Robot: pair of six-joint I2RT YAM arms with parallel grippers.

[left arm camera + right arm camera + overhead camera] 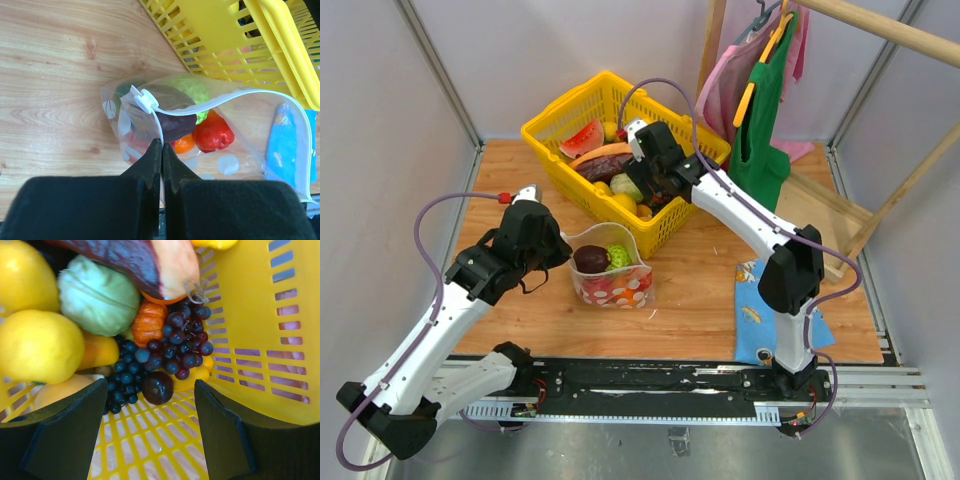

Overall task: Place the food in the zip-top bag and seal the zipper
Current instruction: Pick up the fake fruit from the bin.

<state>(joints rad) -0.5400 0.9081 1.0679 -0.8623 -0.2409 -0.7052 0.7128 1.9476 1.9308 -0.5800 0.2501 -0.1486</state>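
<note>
- Clear dotted plastic, the zip-top bag [610, 278] stands mouth-up just beside the near wall of the yellow basket [552, 112]. It is partly filled: inside we count a purple piece [590, 258], a green piece [618, 256], a red piece [213, 134] and an orange piece [184, 144].
- Its zipper [225, 101] gapes along the whole rim, with the white slider [142, 101] parked at one end. Sealing has not yet begun.
- More food waits inside the basket: grapes [182, 345], a cabbage [97, 295] and lemons [37, 345]. We judge the job roughly midway.
- Left gripper [161, 145], up at the bag's rim on the side away from the basket, has its fingers pressed flat together on the bag's wall, propping the mouth up.
- Right gripper [150, 385] hangs down inside the basket, fingers spread wide and holding nothing, poised over the grapes.
</note>
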